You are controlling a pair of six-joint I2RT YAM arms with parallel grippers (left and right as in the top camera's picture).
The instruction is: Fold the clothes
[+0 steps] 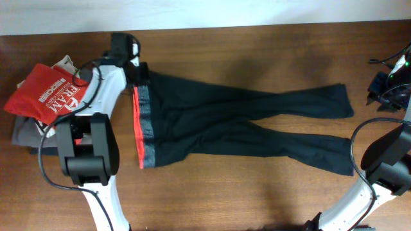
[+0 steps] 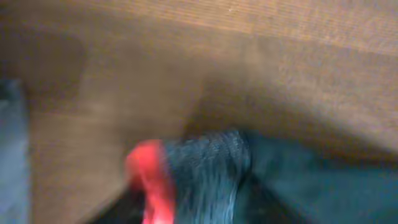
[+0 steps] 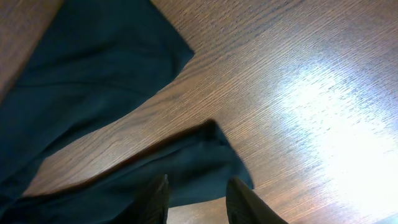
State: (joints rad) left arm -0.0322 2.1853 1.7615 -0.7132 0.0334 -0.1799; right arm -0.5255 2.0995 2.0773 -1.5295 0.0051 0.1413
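Note:
The clothes, black leggings (image 1: 244,122), lie spread flat on the table with both legs pointing right. The grey waistband (image 1: 146,128) with its orange-red lining is at the left. My left gripper (image 1: 137,72) sits at the waistband's far corner. The left wrist view is blurred and shows that corner (image 2: 208,174) and the red lining (image 2: 149,180) close up, with the fingers visible as dark blurs at the bottom edge. My right gripper (image 3: 199,202) is open, hovering over one leg end (image 3: 186,165) with nothing between its fingers; the other leg end (image 3: 93,74) lies to the upper left.
A red T-shirt with white print (image 1: 48,93) lies on grey folded garments (image 1: 26,131) at the left edge. The left arm's base (image 1: 87,151) stands beside the waistband. Cables (image 1: 385,61) hang at the far right. The table's back edge (image 1: 257,27) is close.

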